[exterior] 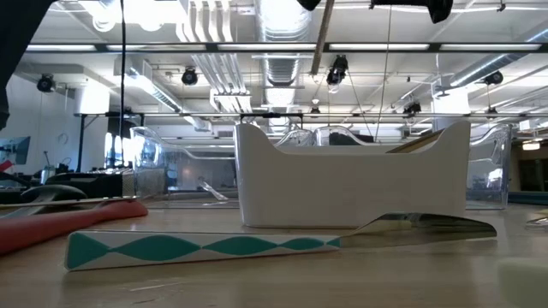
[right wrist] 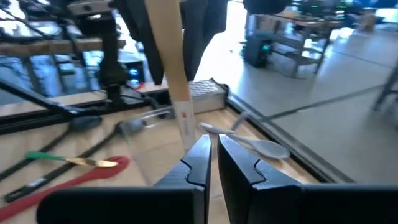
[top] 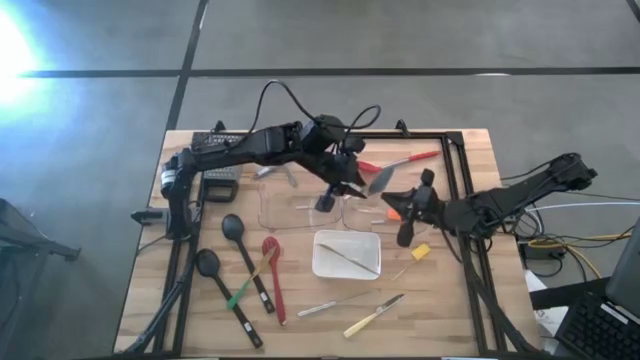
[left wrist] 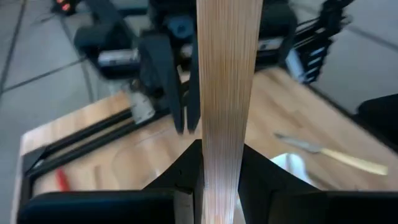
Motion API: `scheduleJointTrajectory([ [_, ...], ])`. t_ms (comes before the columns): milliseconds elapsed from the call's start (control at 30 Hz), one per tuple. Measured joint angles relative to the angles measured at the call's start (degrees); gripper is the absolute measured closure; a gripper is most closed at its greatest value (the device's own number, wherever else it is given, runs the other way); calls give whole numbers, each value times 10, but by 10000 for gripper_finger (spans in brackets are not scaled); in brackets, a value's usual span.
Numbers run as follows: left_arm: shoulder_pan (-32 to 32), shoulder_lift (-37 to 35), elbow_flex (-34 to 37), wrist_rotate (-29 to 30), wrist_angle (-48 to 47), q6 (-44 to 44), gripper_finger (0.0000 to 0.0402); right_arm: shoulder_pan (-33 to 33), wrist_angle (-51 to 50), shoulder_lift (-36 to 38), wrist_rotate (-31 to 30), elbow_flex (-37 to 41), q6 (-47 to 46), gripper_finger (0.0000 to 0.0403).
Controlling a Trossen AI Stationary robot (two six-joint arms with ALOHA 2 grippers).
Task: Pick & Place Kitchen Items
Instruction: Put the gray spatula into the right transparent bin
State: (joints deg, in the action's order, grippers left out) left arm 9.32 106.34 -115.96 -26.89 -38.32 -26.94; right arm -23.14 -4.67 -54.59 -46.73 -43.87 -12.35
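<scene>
Wooden tabletop (top: 440, 300) with a black frame carries the work; concrete floor surrounds it. Nearest the front edge lie a yellow-handled knife (top: 373, 316) and a slim metal utensil (top: 330, 306), untouched. Just behind them sits the white tray (top: 372, 262), with two black ladles (top: 240, 250), a red spoon (top: 272, 275) and a green-handled utensil (top: 243, 288) to its left, all loose on the wood.

Further back, over the clear bins (top: 290, 205), the left gripper (top: 345, 186) is closed on a flat wooden utensil (left wrist: 225, 93), whose handle runs straight up between its fingers in the wrist view. The right gripper (top: 403, 235) stands beside the tray with its jaws narrowed almost together; its wrist view shows the wooden piece just ahead of the fingertips, but I cannot tell that it grips anything. Judged from this arrangement, a handover between arms is likely, the utensil being held upright for access. A red-handled spatula (top: 395, 166) rests at the rear.
</scene>
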Motion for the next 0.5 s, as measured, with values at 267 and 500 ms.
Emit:
scheduleJointTrajectory([
  [267,-4,0,0,58,-17,-20,333,0,38,-7,18,-9,12,365],
  [500,-12,0,0,321,-137,-57,333,0,18,-7,18,-51,81,323],
])
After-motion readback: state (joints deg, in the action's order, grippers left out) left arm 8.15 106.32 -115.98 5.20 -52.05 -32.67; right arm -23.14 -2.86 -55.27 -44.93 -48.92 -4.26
